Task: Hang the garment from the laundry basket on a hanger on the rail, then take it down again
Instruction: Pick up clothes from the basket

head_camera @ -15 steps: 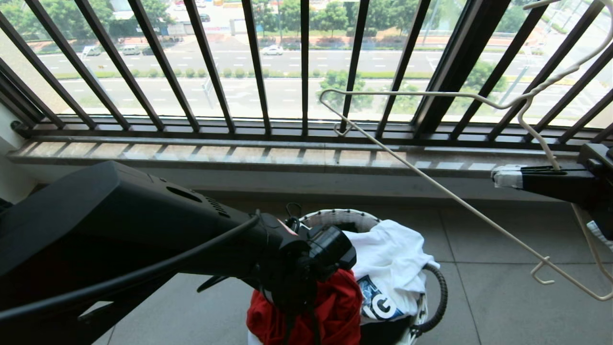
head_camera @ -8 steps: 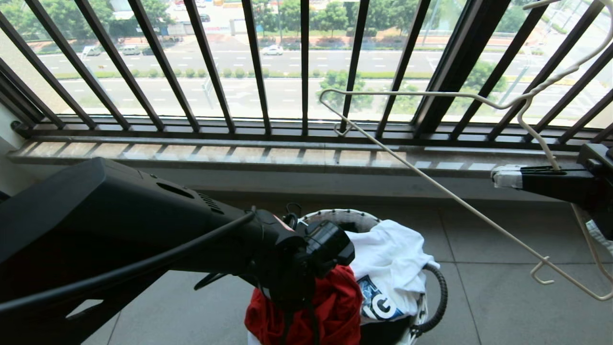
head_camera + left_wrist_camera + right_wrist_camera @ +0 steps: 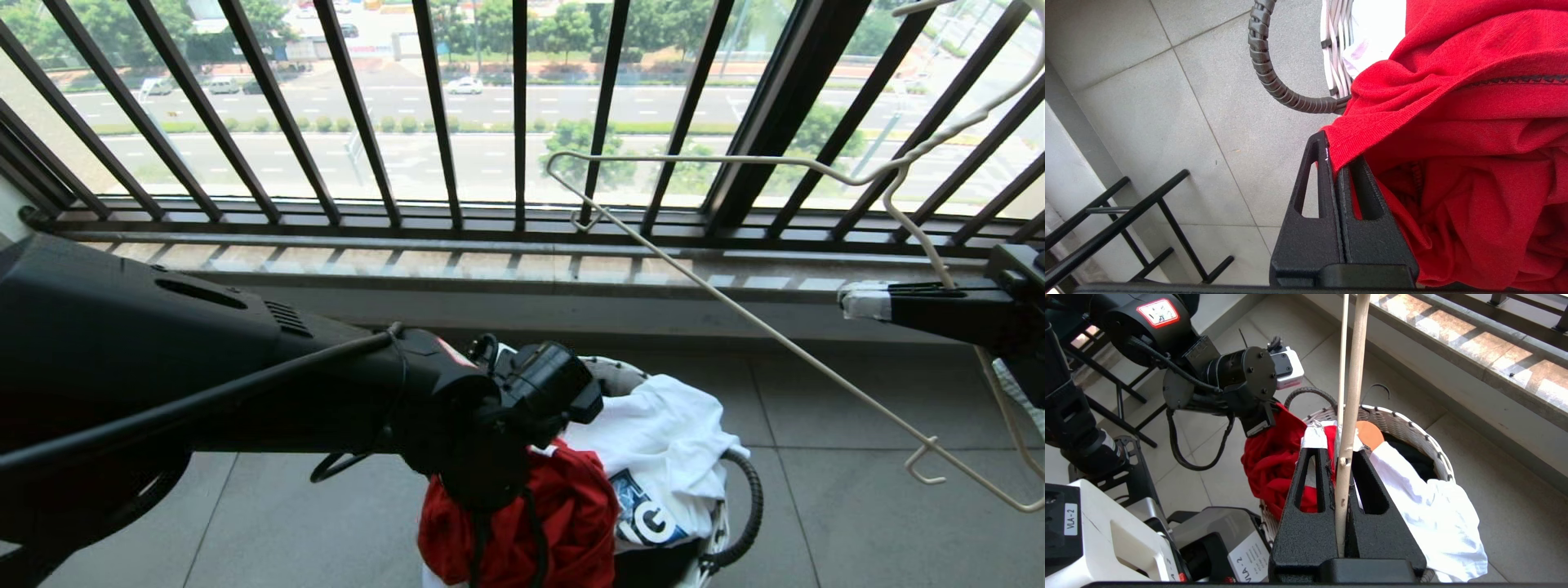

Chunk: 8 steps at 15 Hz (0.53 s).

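While the left gripper (image 3: 1337,163) has its fingers pinching a hem of the red T-shirt (image 3: 563,514) over the basket (image 3: 1412,433), open tiled floor (image 3: 326,523) lies left of it. The right gripper (image 3: 1337,457) has its fingers clamped on the wire hanger (image 3: 735,306), near the black railing (image 3: 359,114). A white shirt (image 3: 669,449) crowds the basket. A label (image 3: 1070,518) reads "VLA-2".

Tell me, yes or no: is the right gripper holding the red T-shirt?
No: in the right wrist view the right gripper is shut on the hanger, while the red T-shirt is pinched by the left gripper.
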Motion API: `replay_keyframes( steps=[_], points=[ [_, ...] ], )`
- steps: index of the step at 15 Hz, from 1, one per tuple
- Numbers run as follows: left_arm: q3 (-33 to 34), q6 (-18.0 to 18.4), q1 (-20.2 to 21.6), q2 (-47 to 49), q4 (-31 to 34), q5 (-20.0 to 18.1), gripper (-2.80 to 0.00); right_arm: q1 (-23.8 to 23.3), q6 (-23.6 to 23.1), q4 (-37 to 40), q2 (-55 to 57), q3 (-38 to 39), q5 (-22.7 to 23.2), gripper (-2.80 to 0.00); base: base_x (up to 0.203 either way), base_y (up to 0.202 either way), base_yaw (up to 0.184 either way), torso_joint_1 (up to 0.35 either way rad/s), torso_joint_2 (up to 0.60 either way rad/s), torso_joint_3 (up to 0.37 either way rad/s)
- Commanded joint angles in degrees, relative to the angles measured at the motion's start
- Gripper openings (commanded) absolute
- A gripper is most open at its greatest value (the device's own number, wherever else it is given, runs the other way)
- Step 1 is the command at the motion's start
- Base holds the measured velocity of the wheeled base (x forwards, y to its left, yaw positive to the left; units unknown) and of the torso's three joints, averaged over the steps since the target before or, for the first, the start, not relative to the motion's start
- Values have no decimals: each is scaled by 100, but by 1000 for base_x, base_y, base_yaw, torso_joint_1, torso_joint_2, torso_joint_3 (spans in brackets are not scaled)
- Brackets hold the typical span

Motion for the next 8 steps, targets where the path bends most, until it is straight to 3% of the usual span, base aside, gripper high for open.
replay_keyframes(
  steps=[1, 2, 5, 8],
  points=[
    [5, -10, 1, -334, -269, 16, -280, 10, -6, -4, 49, 6, 31, -280, 0, 0, 0, 0, 0, 0],
    [2, -9, 1, -424, -295, -72, -280, 5, -15, -4, 78, -3, 31, -280, 0, 0, 0, 0, 0, 0],
    [-2, 32, 1, -889, -302, -1088, -280, 5, -6, -4, 96, -3, 31, -280, 0, 0, 0, 0, 0, 0],
    [-63, 70, 8, -929, -336, -1135, -280, 5, -15, -4, 140, -3, 31, -280, 0, 0, 0, 0, 0, 0]
  ],
)
